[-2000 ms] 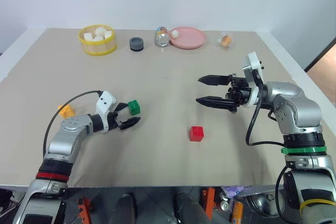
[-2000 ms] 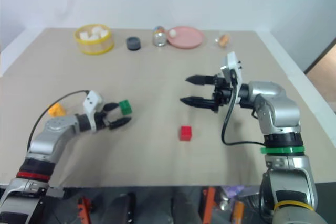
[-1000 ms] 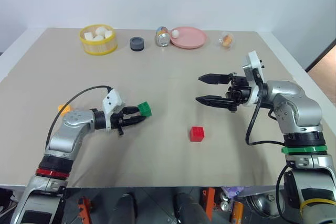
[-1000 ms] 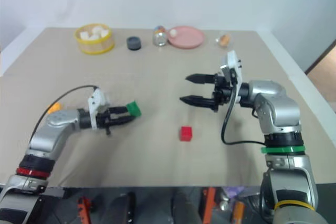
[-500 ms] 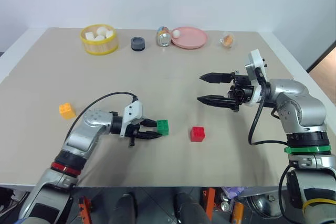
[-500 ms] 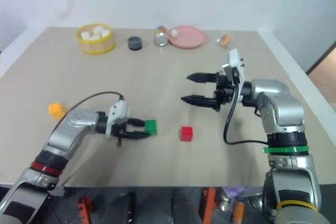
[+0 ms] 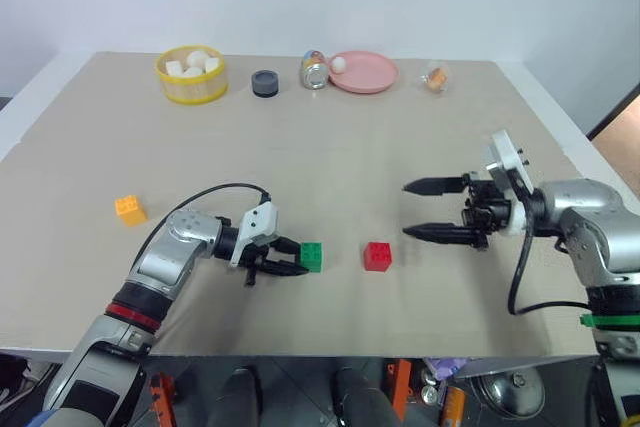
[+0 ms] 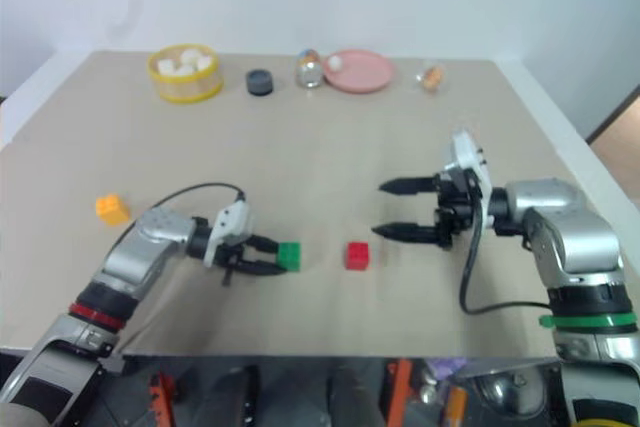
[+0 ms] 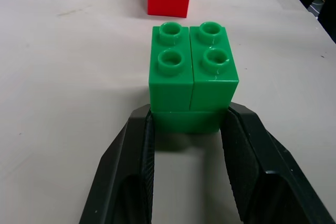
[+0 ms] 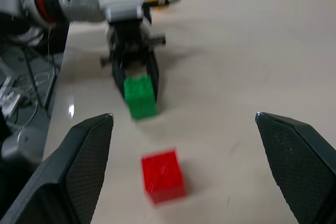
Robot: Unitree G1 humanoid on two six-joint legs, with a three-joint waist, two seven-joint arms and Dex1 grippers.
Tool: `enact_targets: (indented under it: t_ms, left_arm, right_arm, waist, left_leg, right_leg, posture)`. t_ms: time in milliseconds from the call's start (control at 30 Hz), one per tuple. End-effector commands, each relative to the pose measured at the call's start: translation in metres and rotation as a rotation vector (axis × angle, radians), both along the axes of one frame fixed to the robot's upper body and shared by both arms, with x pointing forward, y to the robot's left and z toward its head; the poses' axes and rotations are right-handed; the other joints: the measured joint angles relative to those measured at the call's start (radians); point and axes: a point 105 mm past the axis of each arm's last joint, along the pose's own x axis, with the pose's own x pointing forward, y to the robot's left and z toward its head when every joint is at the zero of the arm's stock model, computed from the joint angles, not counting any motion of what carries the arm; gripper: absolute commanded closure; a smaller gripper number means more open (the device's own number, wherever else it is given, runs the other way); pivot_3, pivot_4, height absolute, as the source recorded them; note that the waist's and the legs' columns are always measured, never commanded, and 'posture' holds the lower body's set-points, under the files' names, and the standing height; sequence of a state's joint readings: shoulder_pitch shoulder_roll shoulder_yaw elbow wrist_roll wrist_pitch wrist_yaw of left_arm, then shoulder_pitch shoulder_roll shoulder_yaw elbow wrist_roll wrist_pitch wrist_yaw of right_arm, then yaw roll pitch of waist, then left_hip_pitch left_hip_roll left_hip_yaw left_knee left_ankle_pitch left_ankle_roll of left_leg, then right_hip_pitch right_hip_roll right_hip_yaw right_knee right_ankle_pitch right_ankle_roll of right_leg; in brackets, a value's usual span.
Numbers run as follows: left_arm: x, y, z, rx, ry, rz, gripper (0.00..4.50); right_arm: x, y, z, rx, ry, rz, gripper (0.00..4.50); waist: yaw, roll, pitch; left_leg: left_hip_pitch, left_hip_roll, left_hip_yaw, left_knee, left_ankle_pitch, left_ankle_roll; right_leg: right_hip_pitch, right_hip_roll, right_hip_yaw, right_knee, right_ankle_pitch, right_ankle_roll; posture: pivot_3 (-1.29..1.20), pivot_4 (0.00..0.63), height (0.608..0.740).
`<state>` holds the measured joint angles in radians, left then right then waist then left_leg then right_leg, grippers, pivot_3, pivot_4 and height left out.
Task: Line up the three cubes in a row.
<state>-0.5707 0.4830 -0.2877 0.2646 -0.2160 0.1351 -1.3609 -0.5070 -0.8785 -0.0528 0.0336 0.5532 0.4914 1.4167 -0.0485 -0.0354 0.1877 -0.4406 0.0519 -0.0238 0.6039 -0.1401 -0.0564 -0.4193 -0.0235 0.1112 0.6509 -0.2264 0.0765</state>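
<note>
In the left eye view, the left gripper (image 7: 296, 257) is seen clamped on the green cube (image 7: 311, 257), which sits low on the table (image 7: 320, 147) with the red cube (image 7: 377, 255) just beside it, a small gap between them; the yellow cube (image 7: 128, 209) lies well apart, near the table's left edge; the right gripper (image 7: 422, 210) is held above the table beyond the red cube, its fingers spread wide with nothing between them; along the far edge are seen a yellow basket (image 7: 190, 76) of white lumps, a dark puck (image 7: 265, 83), a can (image 7: 314, 71), a pink plate (image 7: 364, 72) and a small orange item (image 7: 434, 78).

The right eye view gives the same layout; nothing further is added by it.

In the left wrist view, detail is given that the head views lack: the green cube is gripped at its lower part by both black fingers (image 9: 131, 171); four studs are shown on its top; the red cube stands directly beyond it, apart.

In the right wrist view, the opposite side is shown: the left gripper and green cube face the camera, the red cube lies nearer, between the two spread black fingers (image 10: 86, 156); whether the green cube touches the table cannot be told.
</note>
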Motion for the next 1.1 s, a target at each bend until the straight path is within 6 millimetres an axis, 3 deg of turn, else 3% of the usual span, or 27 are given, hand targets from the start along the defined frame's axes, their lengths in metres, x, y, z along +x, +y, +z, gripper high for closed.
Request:
enact_targets:
  t_ms: [33, 600, 1100]
  left_arm:
    - [0.001, -0.005, 0.008, -0.01, -0.035, -0.024, 3.24]
    - [0.012, -0.01, 0.01, -0.028, -0.057, -0.003, 3.24]
    - [0.008, -0.013, 0.009, -0.024, -0.047, -0.03, 3.24]
  right_arm:
    - [-0.01, -0.005, 0.013, -0.035, -0.071, 0.032, 0.0]
    - [-0.008, 0.002, 0.012, -0.018, -0.082, 0.036, 0.0]
    - [-0.006, 0.002, 0.014, -0.008, -0.093, 0.017, 0.0]
  waist:
    - [-0.002, 0.0, 0.0]
    - [0.0, 0.0, 0.0]
    - [0.0, 0.0, 0.0]
  left_leg:
    - [0.0, 0.0, 0.0, 0.0, 0.0, 0.0]
    - [0.001, 0.0, 0.0, 0.001, 0.0, 0.0]
    - [0.001, 0.0, 0.0, 0.001, 0.0, 0.0]
  right_leg:
    - [0.0, 0.0, 0.0, 0.0, 0.0, 0.0]
    - [0.001, 0.0, 0.0, 0.0, 0.0, 0.0]
    - [0.001, 0.0, 0.0, 0.0, 0.0, 0.0]
  posture:
    - [0.0, 0.15, 0.74]
    - [0.0, 0.15, 0.74]
    - [0.0, 0.15, 0.74]
